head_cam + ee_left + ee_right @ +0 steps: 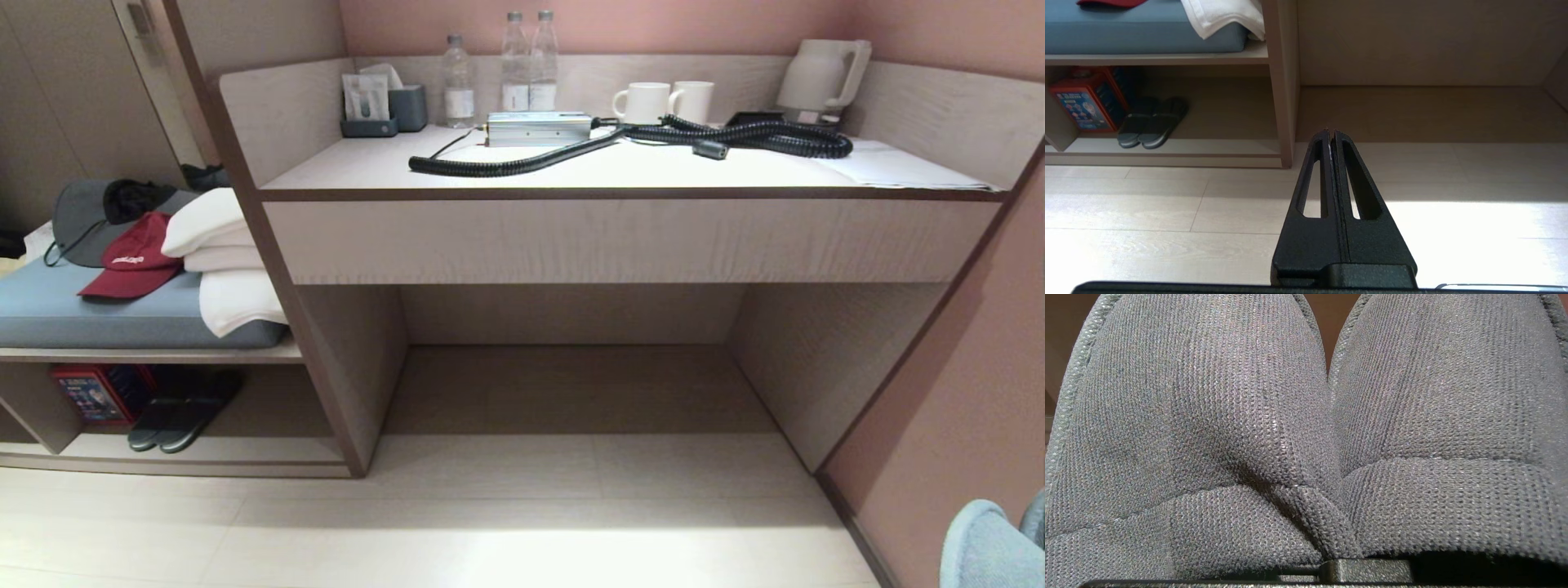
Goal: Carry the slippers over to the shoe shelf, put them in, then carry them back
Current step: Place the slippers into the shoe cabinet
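Grey-blue knit fills the right wrist view: the slippers (1306,428), two rounded toes side by side and touching, toes pointing away from the camera, so their long axis runs straight out from the right gripper. Its fingers are hidden under the cloth, but it appears clamped on the pair at the back rims. In the head view the same pair shows only as a pale blue edge at the lower right corner (992,547), so the right arm carries them.

At the lower left of that view is the shoe shelf (204,449), well apart from the slippers, with a dark pair of slippers (180,412) and a red box (102,392) already inside. The carry must therefore go leftward.

Closed and empty, the left gripper (1332,134) hangs above the floor (1167,212).
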### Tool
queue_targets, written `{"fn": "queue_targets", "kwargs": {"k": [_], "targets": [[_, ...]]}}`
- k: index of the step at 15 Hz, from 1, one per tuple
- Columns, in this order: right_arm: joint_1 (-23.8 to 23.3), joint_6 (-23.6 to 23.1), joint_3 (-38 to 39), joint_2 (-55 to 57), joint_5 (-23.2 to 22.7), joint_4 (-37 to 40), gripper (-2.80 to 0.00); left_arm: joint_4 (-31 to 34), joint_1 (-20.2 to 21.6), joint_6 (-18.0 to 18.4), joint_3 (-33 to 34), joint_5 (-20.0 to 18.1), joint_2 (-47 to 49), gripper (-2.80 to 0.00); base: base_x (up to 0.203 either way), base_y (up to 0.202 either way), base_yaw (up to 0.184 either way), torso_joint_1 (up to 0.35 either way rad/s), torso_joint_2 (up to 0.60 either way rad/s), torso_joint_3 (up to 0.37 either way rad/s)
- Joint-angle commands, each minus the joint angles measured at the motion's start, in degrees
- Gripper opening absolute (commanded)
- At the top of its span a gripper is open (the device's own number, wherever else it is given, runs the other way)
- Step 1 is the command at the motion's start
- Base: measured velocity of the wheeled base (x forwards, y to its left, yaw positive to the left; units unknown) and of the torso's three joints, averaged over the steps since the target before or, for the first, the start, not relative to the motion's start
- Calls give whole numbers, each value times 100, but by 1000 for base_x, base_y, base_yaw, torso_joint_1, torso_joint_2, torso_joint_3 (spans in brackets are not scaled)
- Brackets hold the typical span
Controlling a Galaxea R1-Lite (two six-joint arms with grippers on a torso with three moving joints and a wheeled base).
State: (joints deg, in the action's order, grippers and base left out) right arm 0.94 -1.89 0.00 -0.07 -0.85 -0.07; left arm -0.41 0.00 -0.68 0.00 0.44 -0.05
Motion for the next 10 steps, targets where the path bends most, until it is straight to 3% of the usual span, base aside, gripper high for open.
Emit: {"fn": "queue_targets", "kwargs": {"k": [1, 10], "targets": [[3, -4, 0, 7, -3, -1, -280, -2, 9, -2, 0, 0, 5, -280, 0, 0, 0, 6, 6, 206], [3, -4, 0, 7, -3, -1, -280, -2, 0, -2, 0, 0, 5, -280, 0, 16, -2, 2, 1, 40]]}}
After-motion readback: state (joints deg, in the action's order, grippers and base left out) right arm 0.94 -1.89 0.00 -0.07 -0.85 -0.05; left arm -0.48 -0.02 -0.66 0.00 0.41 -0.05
